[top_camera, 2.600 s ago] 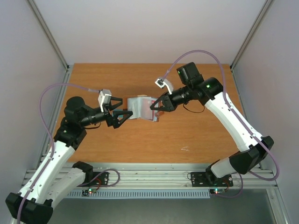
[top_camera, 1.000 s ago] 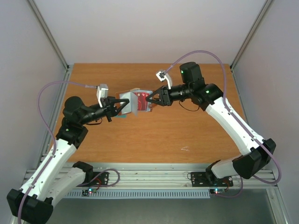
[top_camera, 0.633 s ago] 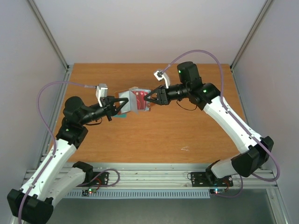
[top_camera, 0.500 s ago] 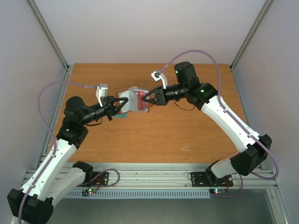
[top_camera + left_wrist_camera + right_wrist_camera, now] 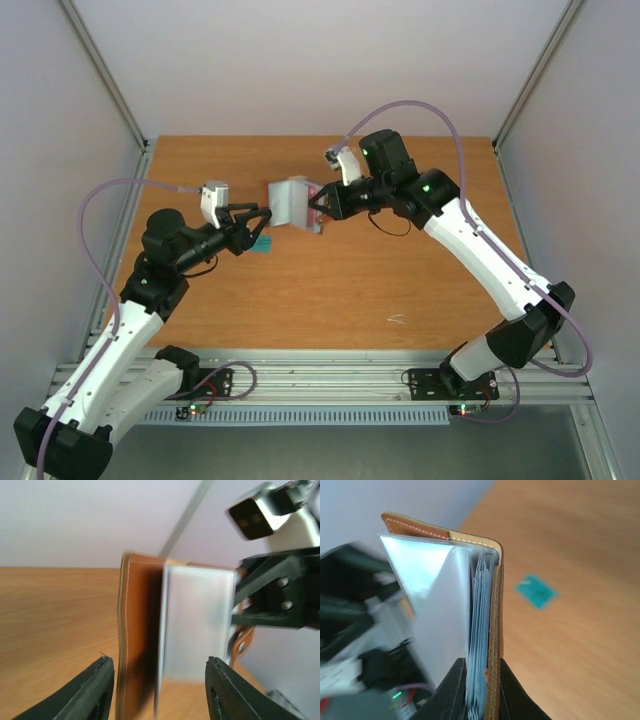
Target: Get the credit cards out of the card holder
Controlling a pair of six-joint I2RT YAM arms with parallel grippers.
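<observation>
In the upper centre of the overhead view, the right gripper [image 5: 322,208] is clamped on the card holder [image 5: 293,203], holding it upright and fanned open. Just to its left the left gripper [image 5: 262,223] gapes, gripping nothing. A teal card [image 5: 262,243] lies on the table [image 5: 400,280] beneath those fingers.

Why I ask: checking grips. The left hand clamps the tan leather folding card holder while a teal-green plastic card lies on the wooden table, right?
No: the right hand clamps the tan leather folding card holder, as the right wrist view shows, while the teal-green plastic card lies on the wooden table.
</observation>
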